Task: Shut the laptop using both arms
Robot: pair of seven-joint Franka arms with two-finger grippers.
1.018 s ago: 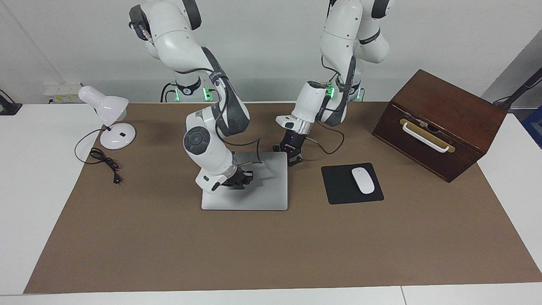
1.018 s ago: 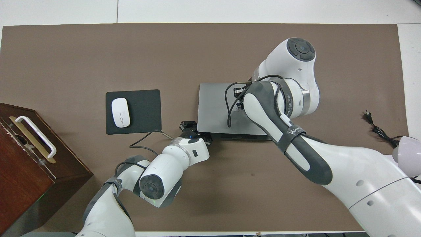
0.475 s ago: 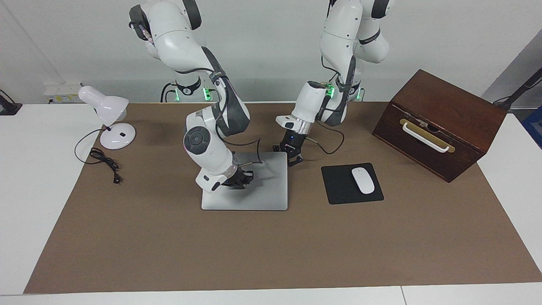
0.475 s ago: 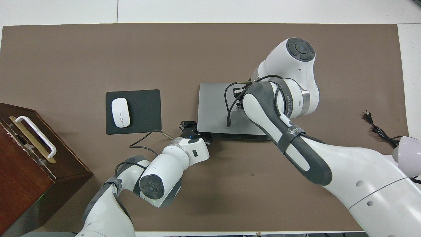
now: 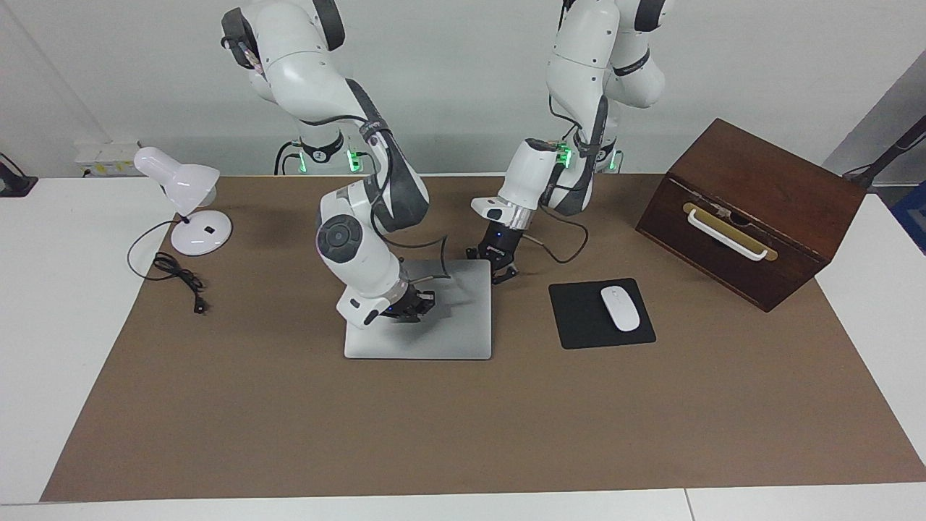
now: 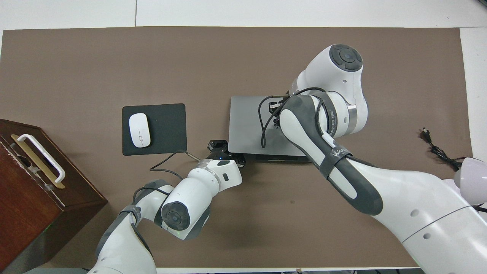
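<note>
The silver-grey laptop [image 5: 456, 333] lies in the middle of the brown mat with its lid down flat; it also shows in the overhead view [image 6: 245, 121]. A thin dark strip shows along its edge nearest the robots. My right gripper [image 5: 409, 305] is down on the lid's middle, and in the overhead view it is mostly hidden under the right arm [image 6: 304, 129]. My left gripper [image 5: 500, 272] is low at the laptop's corner nearest the robots, toward the left arm's end, and it also shows in the overhead view [image 6: 224, 149].
A black mouse pad [image 5: 579, 322] with a white mouse [image 5: 620, 308] lies beside the laptop toward the left arm's end. A brown wooden box [image 5: 752, 210] with a white handle stands at that end. A white desk lamp [image 5: 184, 195] and its cable [image 5: 177, 275] are at the right arm's end.
The right arm's wrist and gripper have shifted slightly over the lid. The laptop and the left arm have not moved.
</note>
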